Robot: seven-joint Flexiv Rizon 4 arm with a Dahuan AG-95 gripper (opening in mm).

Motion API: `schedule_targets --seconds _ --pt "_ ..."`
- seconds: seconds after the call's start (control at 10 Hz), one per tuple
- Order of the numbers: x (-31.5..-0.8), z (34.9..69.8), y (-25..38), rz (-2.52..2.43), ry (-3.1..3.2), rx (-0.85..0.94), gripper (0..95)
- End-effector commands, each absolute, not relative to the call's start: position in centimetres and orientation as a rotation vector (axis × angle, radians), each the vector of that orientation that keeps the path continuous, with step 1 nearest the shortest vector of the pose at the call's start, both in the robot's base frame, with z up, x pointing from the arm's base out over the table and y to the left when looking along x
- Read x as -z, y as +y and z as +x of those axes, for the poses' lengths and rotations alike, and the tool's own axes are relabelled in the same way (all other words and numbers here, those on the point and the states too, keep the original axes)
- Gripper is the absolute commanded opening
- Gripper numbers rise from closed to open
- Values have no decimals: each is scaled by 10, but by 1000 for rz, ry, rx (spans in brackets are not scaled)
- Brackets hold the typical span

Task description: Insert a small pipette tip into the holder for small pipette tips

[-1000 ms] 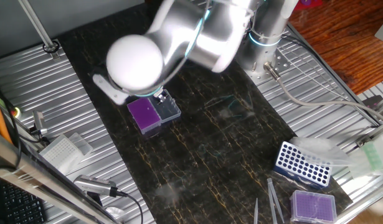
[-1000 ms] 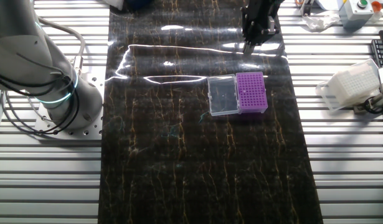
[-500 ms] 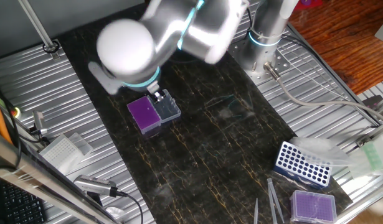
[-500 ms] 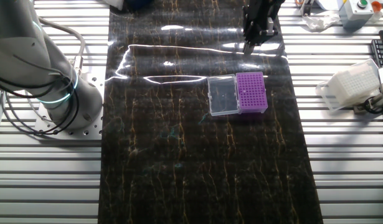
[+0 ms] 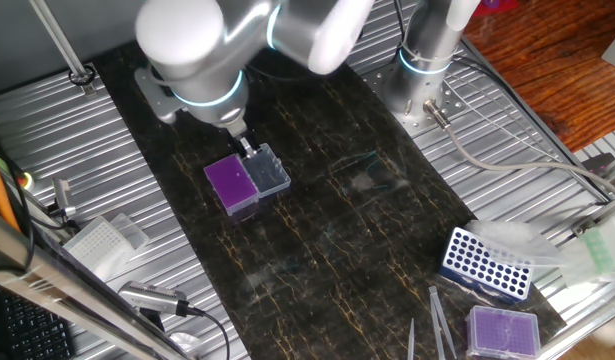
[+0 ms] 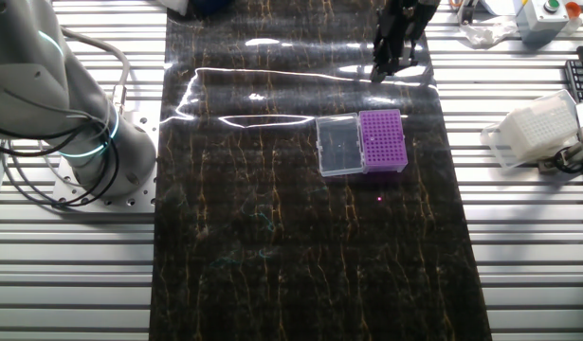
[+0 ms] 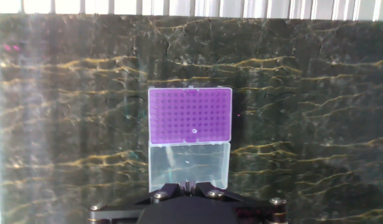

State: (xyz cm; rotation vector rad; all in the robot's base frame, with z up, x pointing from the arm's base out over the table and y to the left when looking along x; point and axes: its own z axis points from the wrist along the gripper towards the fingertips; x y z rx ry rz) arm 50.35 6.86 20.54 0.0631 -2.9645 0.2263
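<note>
Arm's tilted the hand in place over the last second, gripper [image 6: 381, 68] now clear above the holder [image 6: 362, 144], can't tell jaw state, pale dot in the purple grid looks like the small pipette tip [image 7: 194, 131] seated, so insertion's probably done
</note>
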Motion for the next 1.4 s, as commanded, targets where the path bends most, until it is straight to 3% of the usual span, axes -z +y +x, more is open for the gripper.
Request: schedule_targets --seconds 0.1,1.4 --pt "-203 506 72 -19 -2979 -164 0" --pt "-197 516 92 -16 -3048 -160 0"
